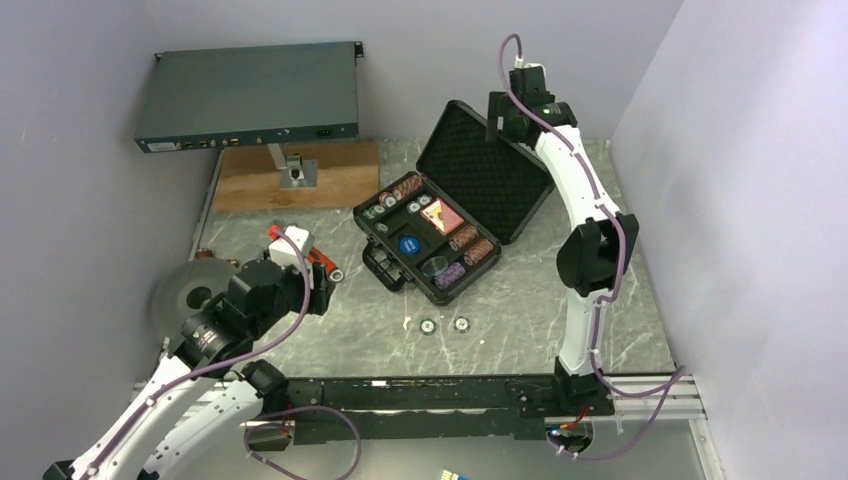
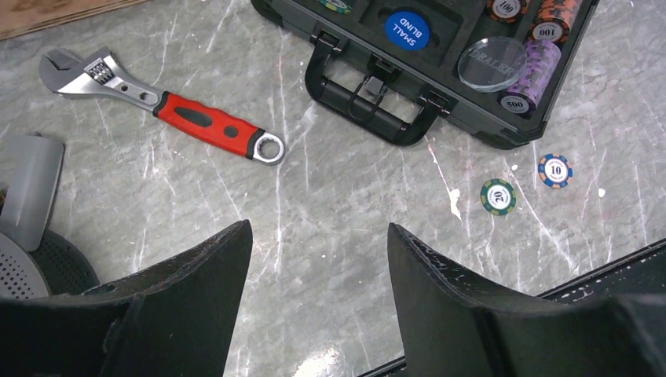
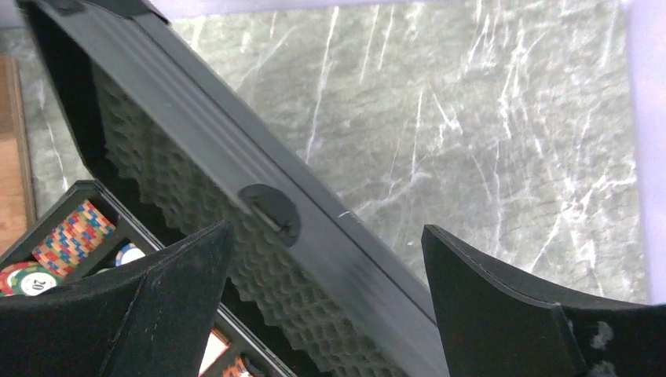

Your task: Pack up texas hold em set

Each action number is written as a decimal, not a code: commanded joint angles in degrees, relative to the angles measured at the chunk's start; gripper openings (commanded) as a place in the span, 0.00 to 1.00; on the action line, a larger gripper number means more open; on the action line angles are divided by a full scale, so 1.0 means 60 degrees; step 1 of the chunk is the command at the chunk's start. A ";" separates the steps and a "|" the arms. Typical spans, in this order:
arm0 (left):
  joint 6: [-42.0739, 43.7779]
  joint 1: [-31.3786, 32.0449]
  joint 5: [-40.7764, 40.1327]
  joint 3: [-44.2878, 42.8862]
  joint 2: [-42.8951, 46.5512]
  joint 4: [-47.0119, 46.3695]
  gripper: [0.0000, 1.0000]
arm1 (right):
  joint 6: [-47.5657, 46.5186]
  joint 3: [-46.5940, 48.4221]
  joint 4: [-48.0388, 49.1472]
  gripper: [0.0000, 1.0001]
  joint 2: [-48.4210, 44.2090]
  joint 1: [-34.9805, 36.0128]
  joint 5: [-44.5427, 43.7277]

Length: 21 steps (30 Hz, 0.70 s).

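The black case point(image 1: 384, 262) lies open mid-table, its foam-lined lid point(image 1: 490, 170) standing up behind it. The tray holds chip stacks, a red card deck point(image 1: 440, 215), a blue disc point(image 2: 407, 29) and a clear dealer disc point(image 2: 492, 63). Two loose chips lie on the table in front of it: a green one point(image 2: 498, 196) and a blue-orange one point(image 2: 555, 170). My left gripper point(image 2: 318, 236) is open and empty above bare table, left of the chips. My right gripper point(image 3: 326, 236) is open, with the lid's upper edge point(image 3: 314, 212) between its fingers.
A red-handled wrench point(image 2: 208, 126) lies left of the case handle point(image 2: 369, 118). A grey rack-mount box point(image 1: 250, 95) and a wooden board point(image 1: 300, 175) sit at the back left. A grey round device point(image 1: 185, 290) is at the left edge. Walls close in on both sides.
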State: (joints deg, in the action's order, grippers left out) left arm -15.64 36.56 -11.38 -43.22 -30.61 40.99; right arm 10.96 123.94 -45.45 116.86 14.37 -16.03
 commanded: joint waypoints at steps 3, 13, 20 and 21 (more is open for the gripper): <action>0.0167 -0.0032 0.0173 -0.0022 0.0187 -0.0282 0.70 | 0.0955 0.0266 0.0299 0.92 -0.0173 -0.1159 0.2214; 0.0164 -0.0036 0.0150 -0.0033 0.0195 -0.0262 0.70 | 0.2874 0.0442 0.1129 0.87 -0.0338 -0.1836 0.2820; 0.0161 -0.0029 0.0051 -0.0033 0.0195 -0.0215 0.70 | 0.3165 0.1752 0.0719 0.83 0.1276 -0.2301 0.3162; 0.0153 -0.0028 0.0043 -0.0036 0.0207 -0.0211 0.70 | 0.3181 0.1709 0.0747 0.83 0.1373 -0.2345 0.3339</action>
State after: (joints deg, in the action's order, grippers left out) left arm -15.51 36.56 -11.25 -43.22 -29.80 41.01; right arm 27.81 132.22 -41.47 121.64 2.09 0.95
